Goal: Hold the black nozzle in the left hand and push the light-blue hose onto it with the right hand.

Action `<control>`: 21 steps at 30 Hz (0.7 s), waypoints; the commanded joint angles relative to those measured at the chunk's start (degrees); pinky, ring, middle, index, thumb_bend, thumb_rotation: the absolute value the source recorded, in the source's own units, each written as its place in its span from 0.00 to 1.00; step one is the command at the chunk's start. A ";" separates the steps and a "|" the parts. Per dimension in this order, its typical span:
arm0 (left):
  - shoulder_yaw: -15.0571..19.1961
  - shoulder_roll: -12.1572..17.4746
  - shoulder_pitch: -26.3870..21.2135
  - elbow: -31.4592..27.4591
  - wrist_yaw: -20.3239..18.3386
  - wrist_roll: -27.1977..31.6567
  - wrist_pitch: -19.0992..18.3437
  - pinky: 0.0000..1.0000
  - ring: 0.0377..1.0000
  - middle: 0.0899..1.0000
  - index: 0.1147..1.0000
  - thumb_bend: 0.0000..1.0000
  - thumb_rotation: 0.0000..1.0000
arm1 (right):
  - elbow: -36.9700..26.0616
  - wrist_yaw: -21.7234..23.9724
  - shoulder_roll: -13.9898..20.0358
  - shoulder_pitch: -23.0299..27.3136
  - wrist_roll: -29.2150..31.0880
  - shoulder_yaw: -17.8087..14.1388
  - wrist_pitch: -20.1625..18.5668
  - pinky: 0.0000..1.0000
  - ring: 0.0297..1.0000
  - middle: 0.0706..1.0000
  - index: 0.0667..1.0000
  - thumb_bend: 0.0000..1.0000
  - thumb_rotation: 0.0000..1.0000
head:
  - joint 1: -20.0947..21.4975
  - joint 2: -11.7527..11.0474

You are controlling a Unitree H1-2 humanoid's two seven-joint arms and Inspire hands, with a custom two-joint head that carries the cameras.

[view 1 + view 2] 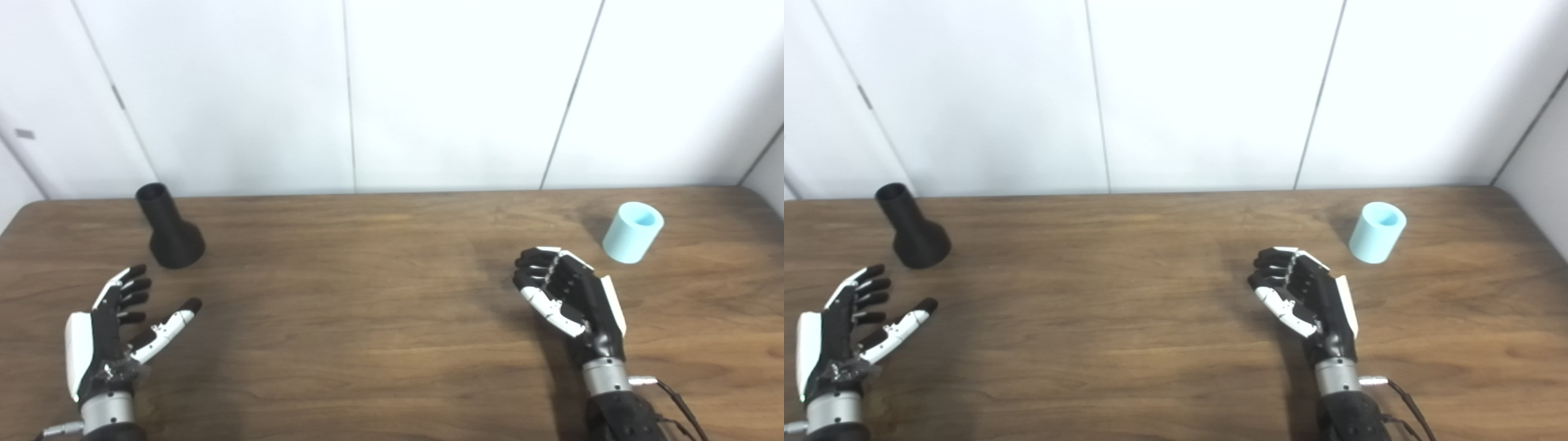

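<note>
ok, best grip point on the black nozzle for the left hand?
Grip the black nozzle by its wide flared base, the left hand coming from the near side. It stands upright, so the narrow neck on top likely stays free for the hose.

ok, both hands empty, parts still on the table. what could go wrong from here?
1. The black nozzle stands upright on its flared base; a sideways bump from the left hand might topple or push it.
2. The light-blue hose is a short upright cylinder near the table corner; the right hand could knock it over.
</note>
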State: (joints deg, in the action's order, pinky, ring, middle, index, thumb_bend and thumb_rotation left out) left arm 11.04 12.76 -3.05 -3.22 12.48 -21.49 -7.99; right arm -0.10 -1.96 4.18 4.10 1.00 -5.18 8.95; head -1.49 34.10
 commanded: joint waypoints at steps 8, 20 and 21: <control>-1.33 4.87 -4.25 5.49 -1.47 -0.64 -1.90 0.77 0.86 0.89 0.91 0.97 0.40 | -0.84 1.79 2.50 1.11 3.55 -1.60 1.52 0.48 0.56 0.57 0.55 0.30 0.12 | -6.52 -1.09; -1.39 4.75 -7.59 12.37 2.77 -0.97 -1.70 0.75 0.85 0.90 0.90 1.00 0.45 | 2.76 3.18 5.23 1.96 5.78 -3.65 3.83 0.51 0.57 0.57 0.56 0.26 0.01 | -15.83 -2.15; -1.61 4.73 -7.76 12.43 2.74 -1.10 -2.21 0.73 0.84 0.89 0.90 1.00 0.45 | 2.61 3.35 5.47 1.99 5.92 -3.75 3.68 0.50 0.57 0.57 0.56 0.25 0.00 | -16.62 -2.30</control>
State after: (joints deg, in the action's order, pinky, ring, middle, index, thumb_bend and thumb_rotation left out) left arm 9.59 16.95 -10.59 8.11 15.10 -21.78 -8.63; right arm 3.28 0.76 8.37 4.89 6.05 -8.13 10.13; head -17.30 31.91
